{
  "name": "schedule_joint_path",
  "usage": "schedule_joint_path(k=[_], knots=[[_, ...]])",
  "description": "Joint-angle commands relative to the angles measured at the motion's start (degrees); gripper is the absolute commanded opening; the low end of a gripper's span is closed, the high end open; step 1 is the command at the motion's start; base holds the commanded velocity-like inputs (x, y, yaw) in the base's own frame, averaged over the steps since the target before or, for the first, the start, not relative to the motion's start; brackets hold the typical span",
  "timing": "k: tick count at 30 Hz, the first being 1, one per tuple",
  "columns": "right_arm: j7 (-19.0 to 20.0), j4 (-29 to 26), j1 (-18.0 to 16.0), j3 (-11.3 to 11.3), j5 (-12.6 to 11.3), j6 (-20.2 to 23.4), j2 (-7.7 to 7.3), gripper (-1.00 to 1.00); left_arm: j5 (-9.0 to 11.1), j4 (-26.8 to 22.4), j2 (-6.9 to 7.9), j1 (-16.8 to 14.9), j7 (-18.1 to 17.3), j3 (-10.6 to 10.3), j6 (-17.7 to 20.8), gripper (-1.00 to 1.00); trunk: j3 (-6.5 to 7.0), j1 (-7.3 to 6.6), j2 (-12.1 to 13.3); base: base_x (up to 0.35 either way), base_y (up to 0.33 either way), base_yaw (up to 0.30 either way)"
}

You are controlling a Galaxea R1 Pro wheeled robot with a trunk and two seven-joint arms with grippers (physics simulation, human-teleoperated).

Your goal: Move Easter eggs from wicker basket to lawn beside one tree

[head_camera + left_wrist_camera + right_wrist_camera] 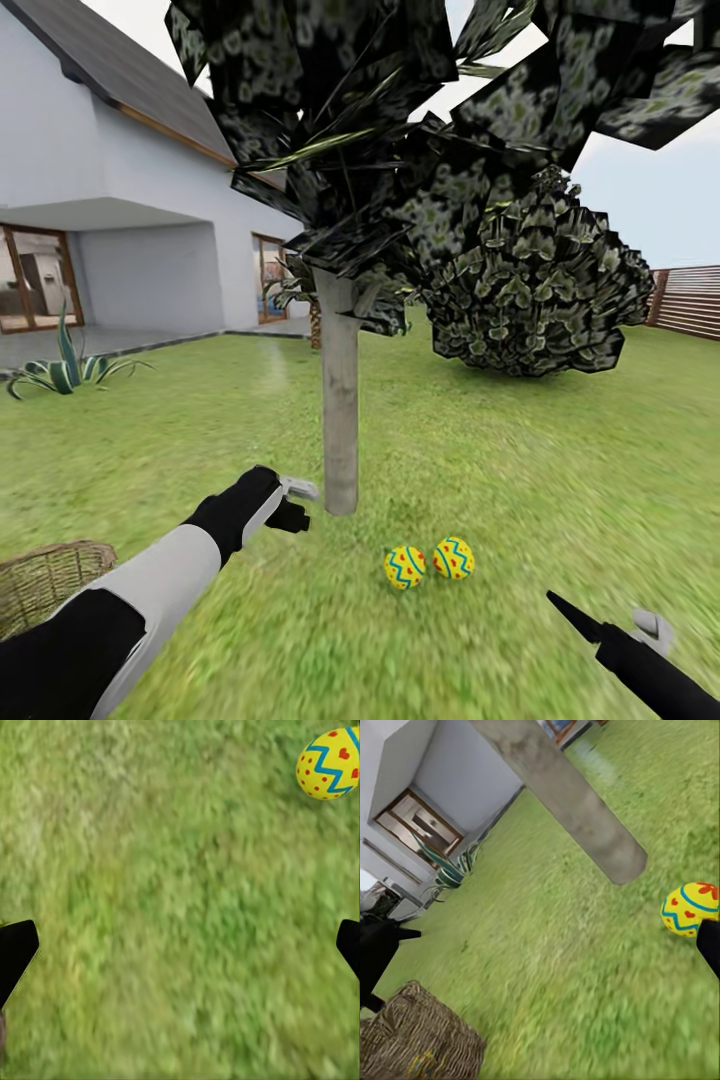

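Observation:
Two yellow Easter eggs [404, 567] [454, 558] with blue zigzags and red marks lie side by side on the lawn [520, 470], just right of the tree's pale grey trunk [340, 400]. My left gripper [303, 505] hovers open by the foot of the trunk, empty; its wrist view looks down on grass with one egg [328, 763] off to the side. The wicker basket [48, 585] stands at the near left. My right gripper [603, 612] is open and empty, low at the near right. In its wrist view are the trunk [562, 795], an egg [690, 909] and the basket [420, 1039].
A white house [120, 200] with glass doors and a paved strip lies behind at the left, with a spiky striped plant [65, 370] beside it. A dense dark shrub [540, 290] stands behind the tree, and a brown slatted fence [690, 300] at the far right.

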Motion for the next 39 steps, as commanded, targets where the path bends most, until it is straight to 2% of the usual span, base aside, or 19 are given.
schedule_joint_path(k=[1,7,39], knots=[[0.0,0.0,0.0,0.0,-0.3,0.4,0.0,1.0,0.4,0.0,0.03,-0.1,0.2,-0.4,0.2,1.0,0.25,-0.03,0.0,0.0,0.0,0.199],[0.0,0.1,0.0,0.0,-0.3,0.4,0.04,1.0,0.4,0.0,0.03,-0.1,0.2,-0.4,0.2,1.0,2.05,-0.18,0.1,0.0,0.0,0.199],[0.0,0.3,0.0,0.1,-0.3,0.4,-0.03,1.0,0.3,0.0,0.03,-0.1,0.2,-0.4,0.2,1.0,10.24,-7.2,12.9,0.0,0.0,0.199]])
